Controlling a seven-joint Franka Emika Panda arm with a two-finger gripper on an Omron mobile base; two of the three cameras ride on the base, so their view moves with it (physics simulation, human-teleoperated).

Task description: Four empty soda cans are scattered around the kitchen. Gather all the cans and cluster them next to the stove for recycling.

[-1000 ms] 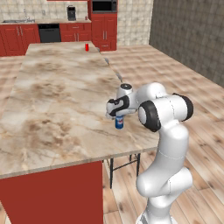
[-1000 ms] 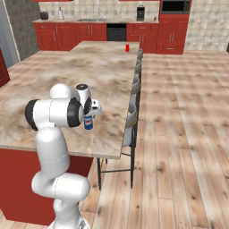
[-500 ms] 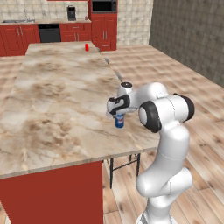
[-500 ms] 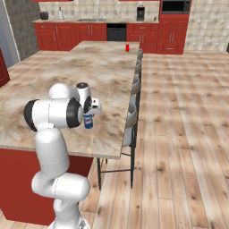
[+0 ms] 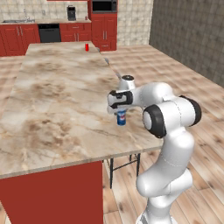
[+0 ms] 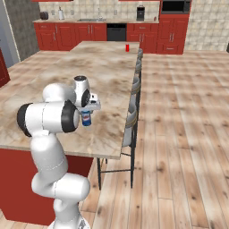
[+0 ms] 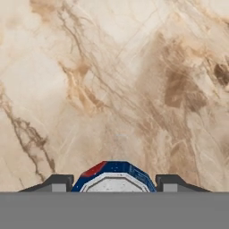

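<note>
My gripper [image 5: 121, 113] is shut on the blue soda can [image 5: 121, 118], held upright just over the beige marble island counter [image 5: 61, 96] near its right edge. From the other side, the gripper [image 6: 86, 114] and blue can [image 6: 86, 119] hang beside my forearm. In the hand view the can's silvery top and blue rim [image 7: 114, 176] sit between the two dark fingertips [image 7: 57, 182], with marble below. A bright red can [image 5: 86, 47] stands at the island's far end, also seen as the red can [image 6: 127, 47]. The stove is out of view.
Bar stools [image 6: 133, 112] line the island's right side. Red cabinets with a black dishwasher panel [image 6: 116, 32] run along the back wall, with a microwave [image 5: 104, 5] above. Wood plank floor [image 6: 179, 125] lies open to the right.
My hand has risen slightly with the blue can still in its grip. The base and the red can have not moved.
</note>
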